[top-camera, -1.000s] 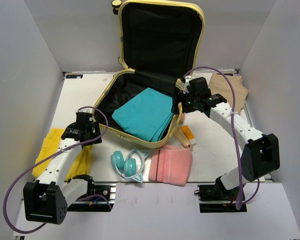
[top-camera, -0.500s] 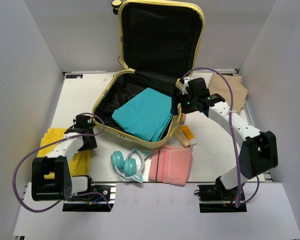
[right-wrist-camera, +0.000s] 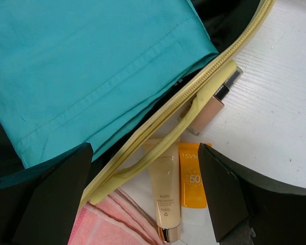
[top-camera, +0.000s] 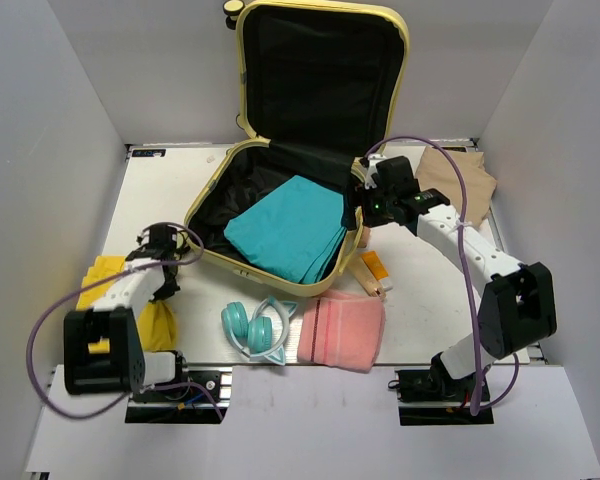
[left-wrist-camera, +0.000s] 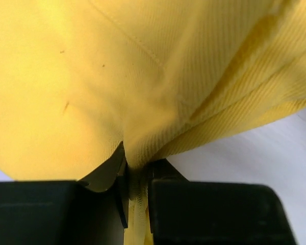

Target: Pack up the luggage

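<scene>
The luggage, a pale yellow suitcase, lies open at the table's middle with its lid standing up. A folded teal garment lies inside it. My left gripper is at the table's left, shut on a fold of a yellow cloth. The left wrist view shows the yellow cloth pinched between the left gripper jaws. My right gripper hovers open over the luggage's right rim. Nothing sits between the right gripper fingers, and the luggage's rim lies below them.
A beige tube, an orange tube and a small pinkish-beige bottle lie beside the rim. A pink towel and teal headphones lie at the front. A tan cloth sits back right. Grey walls flank the table.
My left arm drew back and down to the left onto the yellow cloth, and its jaws closed on it, bunching the cloth. The right arm barely moved.
</scene>
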`<state>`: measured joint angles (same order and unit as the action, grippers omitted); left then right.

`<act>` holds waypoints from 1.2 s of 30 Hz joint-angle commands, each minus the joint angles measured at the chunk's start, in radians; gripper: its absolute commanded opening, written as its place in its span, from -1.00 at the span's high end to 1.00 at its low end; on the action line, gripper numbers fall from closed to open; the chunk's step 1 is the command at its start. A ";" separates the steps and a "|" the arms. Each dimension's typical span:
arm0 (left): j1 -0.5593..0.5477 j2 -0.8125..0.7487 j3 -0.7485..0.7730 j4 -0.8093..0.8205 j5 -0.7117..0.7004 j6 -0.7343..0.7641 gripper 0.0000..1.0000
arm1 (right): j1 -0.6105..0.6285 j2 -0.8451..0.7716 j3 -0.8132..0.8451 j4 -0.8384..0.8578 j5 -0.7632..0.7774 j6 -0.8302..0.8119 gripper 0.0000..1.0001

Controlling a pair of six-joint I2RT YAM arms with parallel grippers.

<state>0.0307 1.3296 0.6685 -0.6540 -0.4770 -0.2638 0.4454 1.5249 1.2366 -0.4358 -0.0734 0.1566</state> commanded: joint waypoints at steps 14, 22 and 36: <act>0.017 -0.552 0.117 0.076 0.448 -0.006 1.00 | -0.011 -0.097 -0.061 0.075 0.052 0.012 -0.80; -0.153 -0.388 0.276 0.159 0.638 -0.095 1.00 | -0.030 -0.111 -0.036 0.023 0.158 0.072 -0.80; -0.646 0.178 0.713 0.139 0.379 0.112 1.00 | -0.079 -0.158 -0.089 0.005 0.210 0.107 -0.80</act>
<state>-0.5816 1.4284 1.2888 -0.6548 -0.1055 -0.2230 0.3752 1.3998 1.1660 -0.4248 0.1051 0.2481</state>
